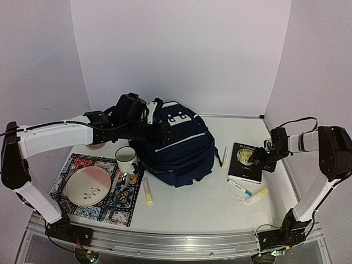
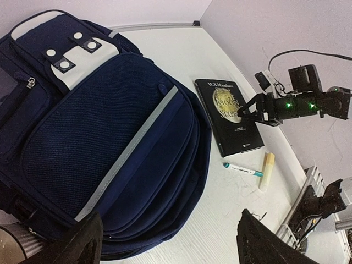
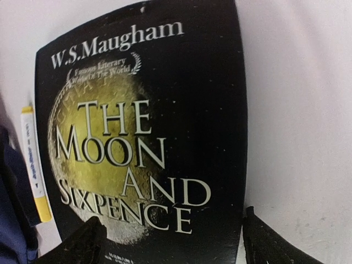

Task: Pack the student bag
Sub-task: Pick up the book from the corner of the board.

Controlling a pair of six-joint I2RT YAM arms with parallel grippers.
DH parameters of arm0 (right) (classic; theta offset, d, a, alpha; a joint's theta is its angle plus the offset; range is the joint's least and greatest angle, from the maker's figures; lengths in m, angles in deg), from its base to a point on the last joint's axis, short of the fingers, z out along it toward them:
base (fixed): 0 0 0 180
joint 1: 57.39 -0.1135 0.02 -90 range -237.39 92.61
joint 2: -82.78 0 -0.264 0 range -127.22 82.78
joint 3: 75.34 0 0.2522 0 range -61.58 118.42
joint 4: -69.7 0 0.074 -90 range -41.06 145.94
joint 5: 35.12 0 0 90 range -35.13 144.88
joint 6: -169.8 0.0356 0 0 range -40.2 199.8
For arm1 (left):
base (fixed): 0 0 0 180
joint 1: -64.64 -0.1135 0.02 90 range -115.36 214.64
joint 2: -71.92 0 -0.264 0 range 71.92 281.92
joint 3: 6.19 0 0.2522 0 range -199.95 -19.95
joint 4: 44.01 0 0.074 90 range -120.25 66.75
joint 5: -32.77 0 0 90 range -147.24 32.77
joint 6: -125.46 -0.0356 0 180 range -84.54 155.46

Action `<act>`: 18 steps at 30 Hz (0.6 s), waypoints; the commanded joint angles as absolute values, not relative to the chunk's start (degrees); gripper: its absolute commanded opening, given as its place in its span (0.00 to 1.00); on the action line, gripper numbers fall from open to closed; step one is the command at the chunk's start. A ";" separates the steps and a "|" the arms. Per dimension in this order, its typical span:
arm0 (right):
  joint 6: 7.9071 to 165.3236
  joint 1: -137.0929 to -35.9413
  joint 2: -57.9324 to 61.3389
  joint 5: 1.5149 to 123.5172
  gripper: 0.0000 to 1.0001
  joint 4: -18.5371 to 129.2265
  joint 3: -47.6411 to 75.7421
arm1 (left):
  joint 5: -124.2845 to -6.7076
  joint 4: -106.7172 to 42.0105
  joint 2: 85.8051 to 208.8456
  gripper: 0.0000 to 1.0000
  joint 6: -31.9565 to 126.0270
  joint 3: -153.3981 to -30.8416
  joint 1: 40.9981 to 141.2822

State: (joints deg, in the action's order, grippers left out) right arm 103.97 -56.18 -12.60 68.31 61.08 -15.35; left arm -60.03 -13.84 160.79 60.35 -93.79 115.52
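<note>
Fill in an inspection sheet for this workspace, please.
Surface: white table, no spills seen.
Job's things: bag lying mid-table, front up.
Clutter: book right of bag; pens scattered; mug beside bag; plate on patterned mat.
Grippers: left tool open above bag; right tool open over book.
Cables: black cable looping at right arm.
Surroundings: plain walls; nothing else seen.
</note>
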 commanded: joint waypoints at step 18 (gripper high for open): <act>119.12 -60.18 -4.88 86.78 0.57 78.12 -23.31 | -61.38 -15.76 165.73 0.73 61.18 -97.04 118.54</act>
